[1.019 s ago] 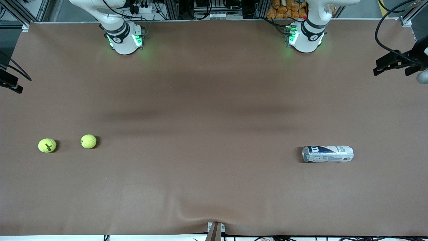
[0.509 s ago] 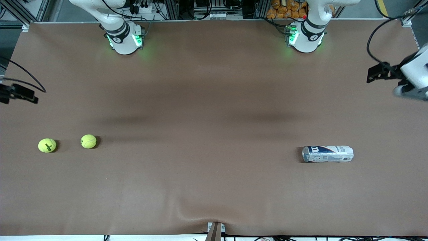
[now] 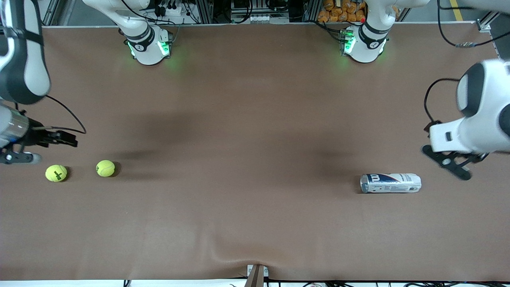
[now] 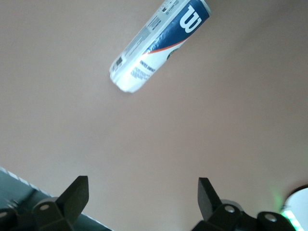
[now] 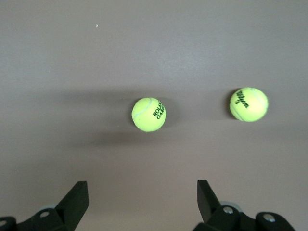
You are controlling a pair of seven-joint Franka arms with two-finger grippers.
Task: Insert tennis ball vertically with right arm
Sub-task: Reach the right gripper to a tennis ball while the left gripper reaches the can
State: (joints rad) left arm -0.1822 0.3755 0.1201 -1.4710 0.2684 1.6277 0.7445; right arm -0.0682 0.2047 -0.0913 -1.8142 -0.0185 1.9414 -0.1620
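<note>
Looks like the approach step: right gripper [image 5: 139, 204] wide open and empty above the two tennis balls [image 3: 105, 168], left gripper [image 4: 142, 202] open, empty near the lying Wilson can [image 3: 390, 183], so next is grabbing a ball.

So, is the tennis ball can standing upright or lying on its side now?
Lying on its side. The tennis ball can shows its full length flat on the table in the front view, and likewise in the left wrist view.

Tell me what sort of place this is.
Most likely a robotics lab: four white arms bolted at a brown-covered table, aluminium framing and cabling along its edge, and test props laid out, two tennis balls and a ball can.
</note>
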